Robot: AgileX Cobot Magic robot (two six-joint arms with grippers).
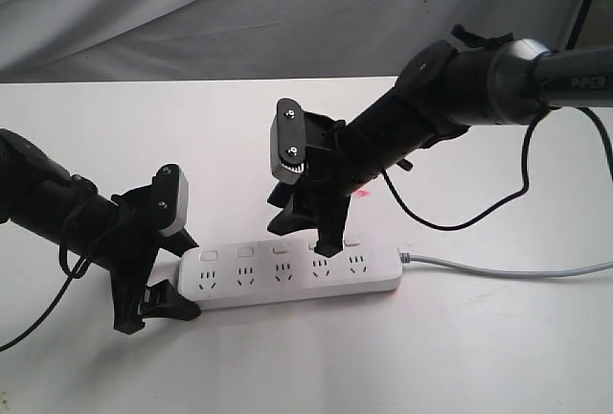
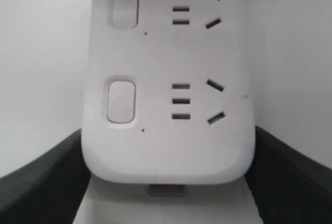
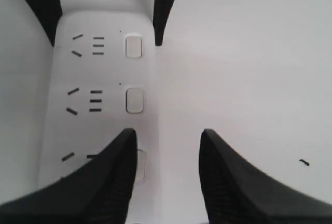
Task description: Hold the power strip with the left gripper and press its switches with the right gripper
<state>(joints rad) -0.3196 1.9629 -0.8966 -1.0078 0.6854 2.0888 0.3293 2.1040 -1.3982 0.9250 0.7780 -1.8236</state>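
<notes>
Power strip (image 1: 297,278) lies flat on the bench (image 1: 479,366), sockets up; grey cord (image 1: 498,267) runs off one end. Left tool (image 1: 158,314) straddles the strip's other, cord-free end, one finger (image 2: 41,187) on each long side; jaws closed onto the strip's width & apparently touching both edges. That's prob. to pin the strip so a downward push can't slide or tip it.

Right tool (image 1: 305,230) leans down over the strip from its switch side, jaws partly open, holding nothing. The gap likely lets just one finger (image 3: 111,182) act as poker; the other hangs beyond the strip's switch-side edge, over bare bench. The poking tip hovers over the row of switches (image 1: 245,252), past mid-strip toward the cord end; three switches nearer the held end show uncovered. Which switch it's over, can't tell; it isn't actually pressing.

Judged step: hold set, pressing in hand. Risk: tip lands betw. switches or shoves the strip sideways.
</notes>
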